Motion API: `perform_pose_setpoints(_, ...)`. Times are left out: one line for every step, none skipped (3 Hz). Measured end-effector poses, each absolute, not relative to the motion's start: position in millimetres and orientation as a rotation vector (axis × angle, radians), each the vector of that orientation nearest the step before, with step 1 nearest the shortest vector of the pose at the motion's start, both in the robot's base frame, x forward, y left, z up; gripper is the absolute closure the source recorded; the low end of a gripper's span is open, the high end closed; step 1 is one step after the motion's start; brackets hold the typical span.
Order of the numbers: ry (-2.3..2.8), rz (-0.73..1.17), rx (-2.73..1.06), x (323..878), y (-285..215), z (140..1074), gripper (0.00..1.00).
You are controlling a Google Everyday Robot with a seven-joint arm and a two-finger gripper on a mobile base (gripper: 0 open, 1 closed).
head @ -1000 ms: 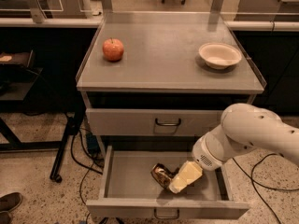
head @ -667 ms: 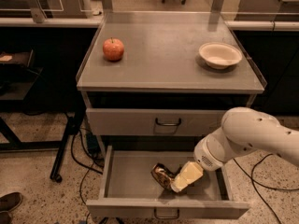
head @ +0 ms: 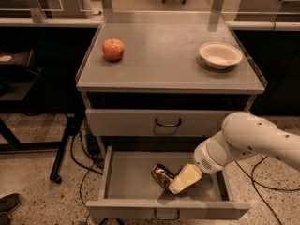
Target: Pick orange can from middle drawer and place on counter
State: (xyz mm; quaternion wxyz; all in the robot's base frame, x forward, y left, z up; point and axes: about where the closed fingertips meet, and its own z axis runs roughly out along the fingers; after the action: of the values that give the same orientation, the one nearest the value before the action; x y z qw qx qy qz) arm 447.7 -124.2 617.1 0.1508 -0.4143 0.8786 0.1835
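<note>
One orange can [head: 161,174] is lying on its side on the floor of the open middle drawer [head: 129,179], angled back-left to front-right. The gripper [head: 177,186] is sitting against its right end; whether it is gripping, I cannot tell.

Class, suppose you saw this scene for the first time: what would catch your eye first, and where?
The big white arm reaches down from the right, its gripper at the orange can in the open middle drawer. Up on the counter sit a red apple at left and a pale bowl at right.
</note>
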Motion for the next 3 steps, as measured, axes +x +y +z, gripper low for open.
perform_pose_setpoints(2.568, 0.517, -1.083, 454, -138, 585, 0.0)
perform_pose_setpoints(2.623, 0.471, -0.986, 465, -156, 552, 0.0)
perform_pose_setpoints(2.622, 0.485, -0.983, 464, -150, 547, 0.0)
